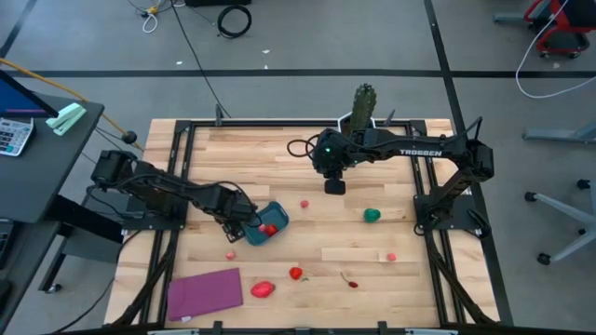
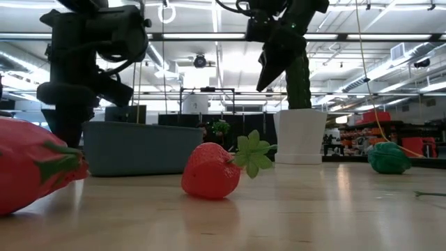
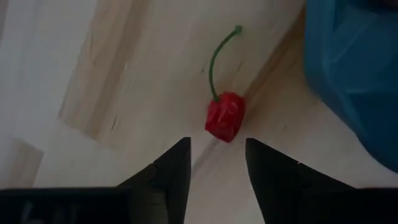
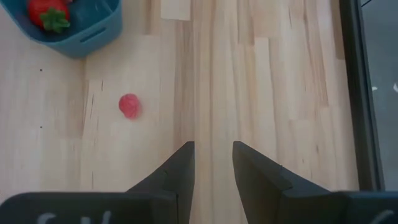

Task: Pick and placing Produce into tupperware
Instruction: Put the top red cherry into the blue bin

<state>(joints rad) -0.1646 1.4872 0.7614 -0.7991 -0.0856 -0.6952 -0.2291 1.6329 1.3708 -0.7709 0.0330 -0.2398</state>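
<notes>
Two arms reach over the wooden table (image 1: 307,228) from above. The left gripper (image 1: 240,226) sits low beside the teal tupperware (image 1: 267,223), which lies left of centre and holds a red strawberry (image 1: 268,229). The right gripper (image 1: 333,185) hangs over the middle of the table, well apart from the container. Loose produce is scattered around: a small red piece (image 1: 304,204) just right of the tupperware, a green piece (image 1: 372,216) further right, a pink one (image 1: 391,257) near the right side, a little red one (image 1: 232,254) below the left gripper, and two larger red pieces (image 1: 263,289) and (image 1: 295,273) by the purple mat (image 1: 204,292). A cactus (image 1: 364,100) in a white pot stands at the far edge.

From table height, a strawberry with a green leaf (image 2: 212,171) lies in front of the tupperware (image 2: 139,147), and the white pot (image 2: 301,137) and the green piece (image 2: 388,158) sit further back.

Past the left wrist's fingers (image 3: 173,171), which are spread with a clear gap and grip nothing, a red cherry-like piece with a green stem (image 3: 225,116) lies on the wood just ahead, the tupperware wall (image 3: 351,68) beside it.

Past the right wrist's fingers (image 4: 177,171), slightly parted and empty, a small pink piece (image 4: 129,106) rests on the boards near the tupperware (image 4: 74,34), where the strawberry (image 4: 47,14) shows inside.
</notes>
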